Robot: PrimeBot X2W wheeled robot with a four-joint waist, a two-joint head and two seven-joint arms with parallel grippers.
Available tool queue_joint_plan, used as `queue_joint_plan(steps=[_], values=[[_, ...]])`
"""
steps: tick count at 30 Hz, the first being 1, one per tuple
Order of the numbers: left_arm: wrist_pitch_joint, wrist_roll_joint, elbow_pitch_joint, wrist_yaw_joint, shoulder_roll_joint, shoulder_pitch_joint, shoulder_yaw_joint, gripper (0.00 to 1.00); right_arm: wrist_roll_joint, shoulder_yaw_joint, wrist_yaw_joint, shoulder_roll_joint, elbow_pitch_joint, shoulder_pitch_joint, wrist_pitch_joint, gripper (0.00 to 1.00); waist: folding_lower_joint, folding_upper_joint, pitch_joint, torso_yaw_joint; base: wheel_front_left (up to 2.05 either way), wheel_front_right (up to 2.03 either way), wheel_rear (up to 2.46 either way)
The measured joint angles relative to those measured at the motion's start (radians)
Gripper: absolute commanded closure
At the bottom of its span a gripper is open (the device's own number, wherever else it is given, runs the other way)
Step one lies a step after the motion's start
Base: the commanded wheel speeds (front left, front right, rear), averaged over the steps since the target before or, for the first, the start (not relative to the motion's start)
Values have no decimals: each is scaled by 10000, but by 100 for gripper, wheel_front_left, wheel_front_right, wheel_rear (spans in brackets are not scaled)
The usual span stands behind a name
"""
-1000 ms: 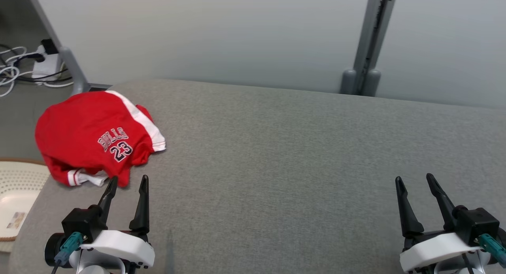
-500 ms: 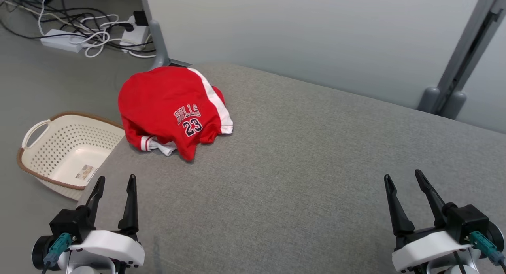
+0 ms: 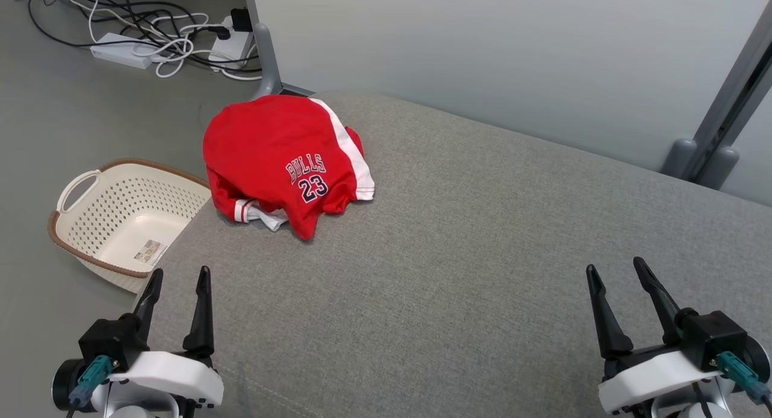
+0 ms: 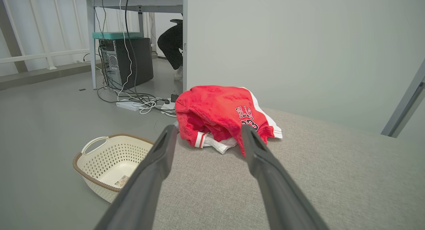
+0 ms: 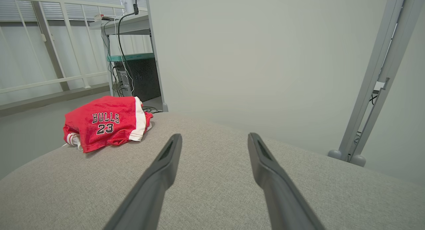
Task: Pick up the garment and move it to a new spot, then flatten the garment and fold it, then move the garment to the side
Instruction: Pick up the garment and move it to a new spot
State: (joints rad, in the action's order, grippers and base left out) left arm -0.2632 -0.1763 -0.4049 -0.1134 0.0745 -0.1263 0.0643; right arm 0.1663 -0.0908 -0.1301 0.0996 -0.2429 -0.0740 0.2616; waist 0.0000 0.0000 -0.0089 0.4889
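On grey cushion [image 3: 482, 255], crumpled red garment [image 3: 283, 158]

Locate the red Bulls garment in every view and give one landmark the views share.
Head view: garment upper left of centre, at the far left corner of the grey cushion.
Left wrist view: garment in the centre, slightly above the middle.
Right wrist view: garment at left, mid-height.
Shared landmark: the grey cushion under it.

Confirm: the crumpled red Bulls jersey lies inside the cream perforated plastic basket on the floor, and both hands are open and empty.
Wrong place. In the head view the crumpled red Bulls jersey lies on the grey fabric cushion, not inside the cream perforated plastic basket, which stands on the floor beside it. The left hand and right hand are open and empty.
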Motion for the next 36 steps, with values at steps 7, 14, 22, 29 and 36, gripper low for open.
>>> queue_joint_plan(steps=[7,14,22,29,36], values=[[0,56,-67,4,-50,-211,19,0,-6,-94,-2,130,157,-111,-61,0,0,0,280,-87,0,0,0],[0,-92,-602,182,-163,-1707,-19,0,-107,-414,-4,585,880,-930,-500,0,0,0,1413,-626,0,0,0],[299,-564,-3172,163,92,-3797,203,0,-88,-769,-6,1034,1361,-1627,-740,0,0,0,2831,-1554,0,0,0],[1129,-1007,-5480,217,495,-5232,485,0,15,-913,-4,1156,1478,-1980,-750,0,0,-1,3845,-2283,0,0,0],[828,-1216,-6719,309,790,-5970,635,87,42,-984,-4,1181,1335,-2185,-665,0,0,0,4302,-2648,0,0,0]])
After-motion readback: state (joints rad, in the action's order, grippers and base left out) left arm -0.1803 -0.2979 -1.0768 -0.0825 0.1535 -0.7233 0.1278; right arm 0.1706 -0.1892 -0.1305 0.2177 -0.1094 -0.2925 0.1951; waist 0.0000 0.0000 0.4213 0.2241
